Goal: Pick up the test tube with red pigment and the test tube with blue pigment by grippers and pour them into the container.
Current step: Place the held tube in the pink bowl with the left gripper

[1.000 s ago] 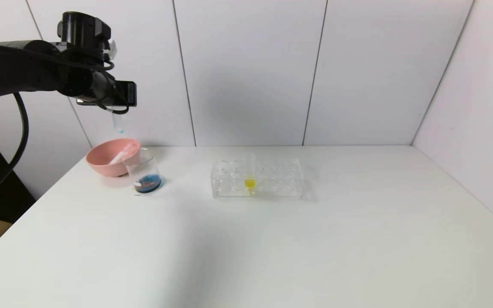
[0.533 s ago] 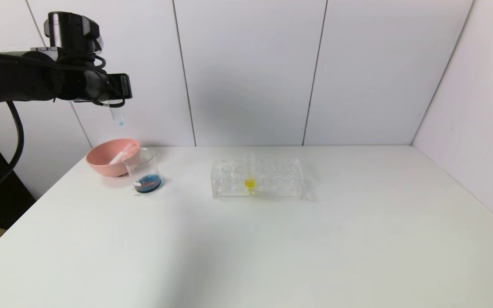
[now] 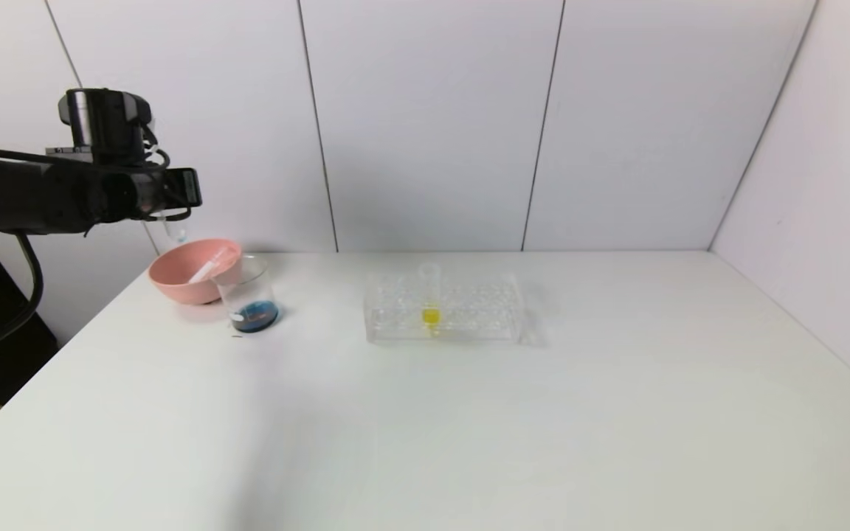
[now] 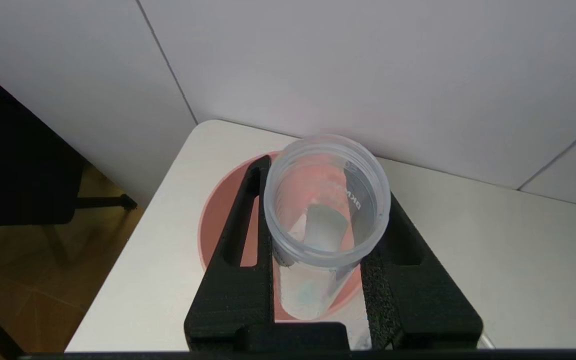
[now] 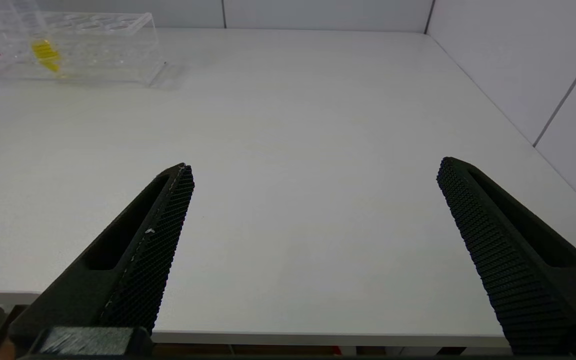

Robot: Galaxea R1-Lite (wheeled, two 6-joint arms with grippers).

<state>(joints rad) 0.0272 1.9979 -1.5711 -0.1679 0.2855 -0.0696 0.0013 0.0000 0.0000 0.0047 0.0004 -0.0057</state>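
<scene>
Clamped on the test tube with blue pigment (image 3: pixel 174 232), the left gripper (image 4: pixel 318 235) hangs over the pink bowl (image 3: pixel 174 284) at the table's (image 3: pixel 469 413) far left corner, tube mouth up. Beside the bowl stands the container (image 3: pixel 249 296), blue liquid pooled inside. Right gripper (image 5: pixel 313 175) sits spread wide near the table's front edge.

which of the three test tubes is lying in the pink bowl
The empty tube, lying slanted in the pink bowl. The yellow tube stands upright in the rack, and the left gripper holds the third above the bowl.
</scene>
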